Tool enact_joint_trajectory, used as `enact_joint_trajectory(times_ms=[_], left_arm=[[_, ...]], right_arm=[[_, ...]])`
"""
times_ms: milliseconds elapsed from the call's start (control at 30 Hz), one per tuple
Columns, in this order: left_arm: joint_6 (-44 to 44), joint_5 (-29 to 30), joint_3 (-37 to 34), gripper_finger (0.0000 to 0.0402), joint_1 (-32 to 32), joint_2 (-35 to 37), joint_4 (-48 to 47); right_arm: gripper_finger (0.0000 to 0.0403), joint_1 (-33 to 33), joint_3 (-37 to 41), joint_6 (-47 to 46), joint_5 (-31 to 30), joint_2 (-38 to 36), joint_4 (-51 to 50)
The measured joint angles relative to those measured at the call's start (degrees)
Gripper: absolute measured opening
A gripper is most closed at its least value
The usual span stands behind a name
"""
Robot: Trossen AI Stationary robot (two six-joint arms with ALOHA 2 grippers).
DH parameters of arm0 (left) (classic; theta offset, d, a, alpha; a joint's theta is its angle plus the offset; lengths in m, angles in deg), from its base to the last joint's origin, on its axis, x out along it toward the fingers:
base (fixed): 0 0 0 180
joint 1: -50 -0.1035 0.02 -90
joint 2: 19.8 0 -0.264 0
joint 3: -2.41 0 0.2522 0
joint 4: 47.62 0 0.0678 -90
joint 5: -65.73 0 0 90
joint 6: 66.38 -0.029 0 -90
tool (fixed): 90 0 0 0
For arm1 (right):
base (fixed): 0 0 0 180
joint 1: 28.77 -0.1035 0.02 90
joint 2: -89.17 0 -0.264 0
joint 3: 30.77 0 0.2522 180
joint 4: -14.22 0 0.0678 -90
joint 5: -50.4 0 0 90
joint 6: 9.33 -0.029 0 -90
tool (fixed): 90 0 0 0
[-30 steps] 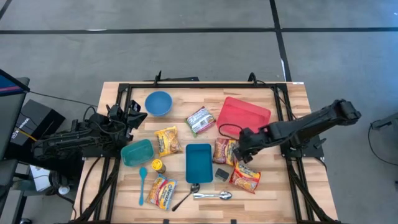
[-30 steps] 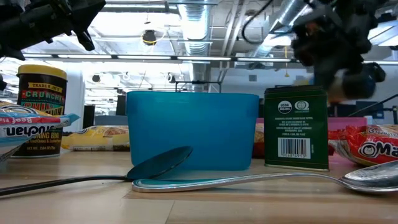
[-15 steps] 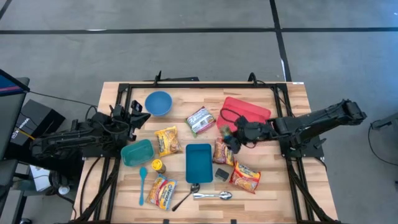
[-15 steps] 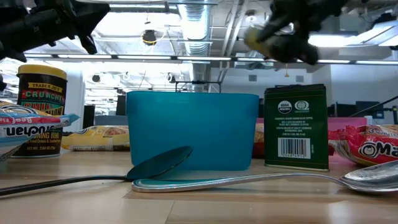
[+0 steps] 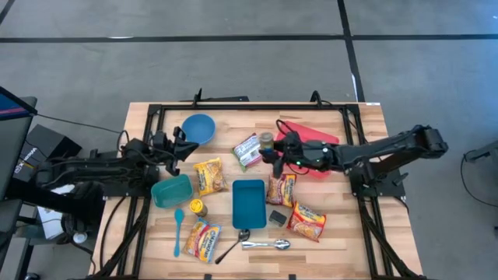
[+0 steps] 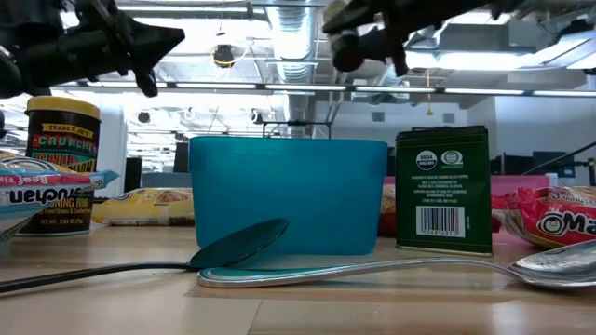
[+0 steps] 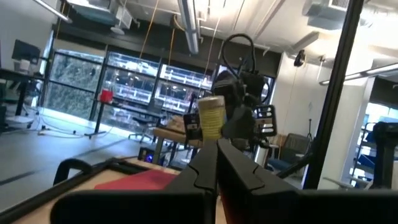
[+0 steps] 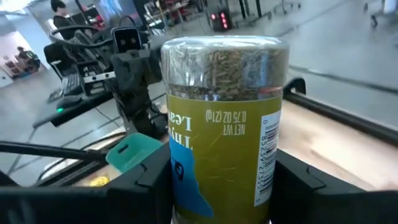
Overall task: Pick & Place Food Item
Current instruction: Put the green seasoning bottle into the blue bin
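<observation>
My right gripper [image 5: 274, 148] is shut on a small spice jar [image 5: 267, 141] with a yellow-green label and a clear herb-filled end. It holds the jar high over the table between a silver packet [image 5: 250, 151] and the red tray [image 5: 310, 143]. The jar fills the right wrist view [image 8: 224, 118] and also shows in the left wrist view [image 7: 211, 117]. My left gripper [image 5: 180, 146] is shut and empty, and hovers at the table's left beside the blue bowl [image 5: 198, 128]. My right gripper pinches the jar's labelled body at its lower part [image 8: 186, 186] between the two fingers [image 8: 146, 180], one on each side. The fingers come about level from the table's right and lie across the jar. The jar stands upside down, lifted clear of the table.
A teal box [image 5: 249, 204], a teal tub [image 5: 171, 190], several ramen packets [image 5: 208, 176], a green tin [image 5: 278, 218], a yellow-lidded jar [image 5: 198, 208] and spoons [image 5: 264, 244] lie across the table's middle and near side.
My right gripper has risen from the ramen packets at centre right. It has carried the spice jar toward the table's far-left and now stands beside the silver packet. My left gripper has edged slightly toward the right.
</observation>
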Motion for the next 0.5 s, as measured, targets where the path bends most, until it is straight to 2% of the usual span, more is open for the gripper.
enact_joint_trajectory(times_ms=[200,367,500], left_arm=[[0.1,0.0,0.0,0.0003,0.0,-5.7,4.5],[0.1,0.0,0.0,0.0005,0.2,-9.5,7.2],[0.0,0.0,0.2,0.0026,1.6,-12.4,10.5]], right_arm=[[0.0183,1.2,0.0,3.6,0.1,5.5,8.3],[0.0183,1.5,0.0,6.8,0.1,10.6,20.8],[0.0183,1.9,0.0,9.1,0.2,15.0,32.7]])
